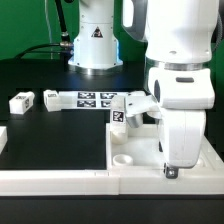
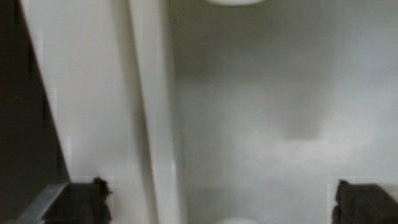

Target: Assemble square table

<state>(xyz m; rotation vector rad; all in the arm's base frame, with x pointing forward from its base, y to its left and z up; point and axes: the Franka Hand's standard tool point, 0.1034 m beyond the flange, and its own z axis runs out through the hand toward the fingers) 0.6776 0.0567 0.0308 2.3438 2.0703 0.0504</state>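
The white square tabletop (image 1: 135, 140) lies on the black table at the exterior view's right, with a round socket (image 1: 122, 157) in its near corner. One white tagged leg (image 1: 134, 106) stands upright at its far corner. Two more legs (image 1: 22, 101) (image 1: 52, 97) lie apart at the exterior view's left. My arm's bulky wrist (image 1: 185, 130) hangs low over the tabletop and hides all but a dark fingertip there. In the wrist view my gripper (image 2: 224, 200) is open wide, just above the tabletop (image 2: 267, 110) beside its raised rim (image 2: 151, 110), with nothing between the dark fingertips (image 2: 80, 200).
The marker board (image 1: 88, 98) lies flat at the back. Long white border rails run along the front (image 1: 60, 182) and the exterior view's left edge (image 1: 3, 135). The robot's base (image 1: 95, 40) stands behind the board.
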